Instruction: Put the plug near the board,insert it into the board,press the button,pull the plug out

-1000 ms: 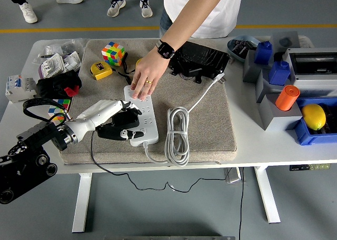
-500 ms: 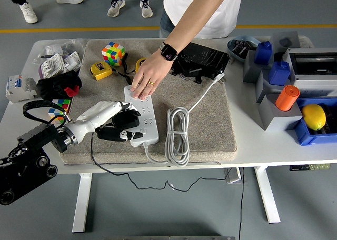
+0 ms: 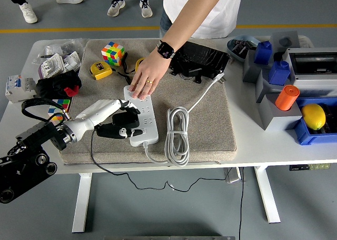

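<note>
1. The robot's left hand (image 3: 120,125) sits low on the mat, right against the near left side of the white power board (image 3: 141,115). Its fingers are curled around a black plug (image 3: 111,130).
2. The right hand is not in the picture.
3. Since a moment ago the left hand has slid a tiny bit to the left and back. The plug still looks like it is beside the board, not pushed into a hole, but the fingers hide the plug tip, so I cannot be sure.
4. A person's hand (image 3: 145,81) presses down on the far end of the board. It has hardly moved. It seems to keep the board from sliding.
5. My guess: the job is at the part where the plug goes into the board. The button press and the pull come after.
6. The board lies on a grey mat (image 3: 208,127). The board's near end is close to the mat's front edge.
7. A coiled white cord (image 3: 177,136) lies just to the right of the board, so there is little room on that side.
8. The left side of the mat is mostly bare, so the hand has room there.
9. The thin black wire (image 3: 95,156) from the plug runs over the table edge and could catch.
</note>
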`<state>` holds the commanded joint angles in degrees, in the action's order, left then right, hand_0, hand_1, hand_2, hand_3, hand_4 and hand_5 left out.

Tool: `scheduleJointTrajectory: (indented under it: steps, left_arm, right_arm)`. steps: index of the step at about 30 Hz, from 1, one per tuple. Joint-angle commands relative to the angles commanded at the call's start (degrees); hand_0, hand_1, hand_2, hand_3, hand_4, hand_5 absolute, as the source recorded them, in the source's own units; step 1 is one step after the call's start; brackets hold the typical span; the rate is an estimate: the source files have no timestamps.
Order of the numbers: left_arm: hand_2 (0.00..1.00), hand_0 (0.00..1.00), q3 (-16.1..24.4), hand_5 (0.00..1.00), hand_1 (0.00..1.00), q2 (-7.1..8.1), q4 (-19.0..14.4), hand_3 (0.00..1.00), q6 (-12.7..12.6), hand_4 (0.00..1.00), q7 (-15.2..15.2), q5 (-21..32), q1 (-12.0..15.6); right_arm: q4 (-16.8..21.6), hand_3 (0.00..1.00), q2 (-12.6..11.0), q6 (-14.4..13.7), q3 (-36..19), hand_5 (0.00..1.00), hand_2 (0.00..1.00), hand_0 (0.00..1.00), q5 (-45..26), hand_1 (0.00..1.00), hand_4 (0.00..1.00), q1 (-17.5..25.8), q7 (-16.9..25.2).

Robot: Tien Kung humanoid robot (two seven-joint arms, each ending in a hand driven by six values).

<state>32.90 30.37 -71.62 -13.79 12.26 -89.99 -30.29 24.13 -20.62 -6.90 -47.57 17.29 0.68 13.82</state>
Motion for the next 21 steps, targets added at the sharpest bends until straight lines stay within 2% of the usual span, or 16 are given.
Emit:
scheduleJointTrajectory:
  steps: [7, 10, 11, 16, 17, 21]
  left_arm:
    - [0.687, 0.645, 3.55, 0.721, 0.691, 1.11, -2.4, 0.689, -0.44, 0.939, 0.13, 0.0, 1.21]
    - [0.687, 0.645, 4.87, 0.721, 0.691, 1.78, -4.62, 0.689, -0.3, 0.939, -1.27, -0.03, 2.53]
    - [0.65, 0.572, 5.43, 0.423, 0.638, 1.94, -5.49, 0.648, -0.24, 0.937, -1.95, -0.03, 3.11]
    - [0.65, 0.572, 8.57, 0.423, 0.638, 2.16, -10.21, 0.648, 0.2, 0.937, -6.72, -1.22, 5.59]
    - [0.517, 0.242, 9.09, 0.303, 0.483, 2.15, -11.16, 0.668, 0.61, 0.926, -8.04, -1.62, 5.79]
    - [0.517, 0.242, 10.87, 0.303, 0.483, 1.92, -14.39, 0.668, 3.83, 0.926, -13.87, -3.44, 6.01]
  right_arm:
    - [-0.02, 0.597, 0.13, 0.01, -0.25, 0.591, 0.706, 0.705, 0.0, 0.708, 0.998, -0.09, -0.03]
    - [0.01, 0.597, 0.13, -0.02, -0.51, 0.591, 0.706, 0.705, 0.07, 0.708, 0.998, -0.07, -0.03]
    - [0.02, 0.596, 0.12, -0.02, -0.6, 0.591, 0.706, 0.705, 0.08, 0.708, 0.998, -0.04, -0.04]
    - [0.02, 0.596, 0.11, -0.07, -0.8, 0.591, 0.706, 0.705, 0.13, 0.708, 0.998, 0.17, -0.07]
    - [0.04, 0.597, 0.12, -0.07, -0.85, 0.592, 0.706, 0.705, 0.16, 0.708, 0.998, 0.21, -0.06]
    - [0.08, 0.597, 0.07, -0.07, -0.83, 0.592, 0.706, 0.705, 0.23, 0.708, 0.998, 0.13, -0.07]
